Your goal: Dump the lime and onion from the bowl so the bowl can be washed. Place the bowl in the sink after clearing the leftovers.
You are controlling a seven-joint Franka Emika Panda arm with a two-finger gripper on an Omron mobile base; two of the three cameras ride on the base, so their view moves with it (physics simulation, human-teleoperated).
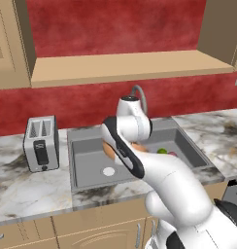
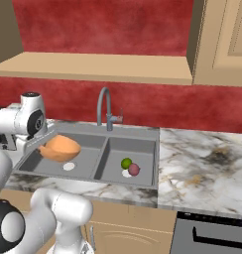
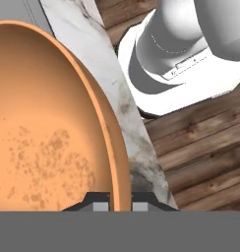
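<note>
My gripper [image 3: 121, 203] is shut on the rim of the orange-tan bowl [image 3: 48, 138], with one fingertip inside the rim and one outside. The bowl [image 2: 60, 148] hangs tilted over the left basin of the grey sink [image 2: 143, 146], and nothing lies in it. In the left base view my arm covers most of the bowl [image 1: 109, 150]. The green lime [image 2: 126, 163] and the dark purple-red onion [image 2: 134, 169] lie side by side on the floor of the right basin, near its drain. The lime [image 1: 161, 151] also peeks out beside my forearm.
A curved grey faucet [image 2: 104, 104] rises behind the divider between the basins. A silver toaster [image 1: 41, 142] stands on the marble counter left of the sink. Marble counter [image 2: 207, 158] runs to the right, with a dark appliance front [image 2: 210, 233] below it.
</note>
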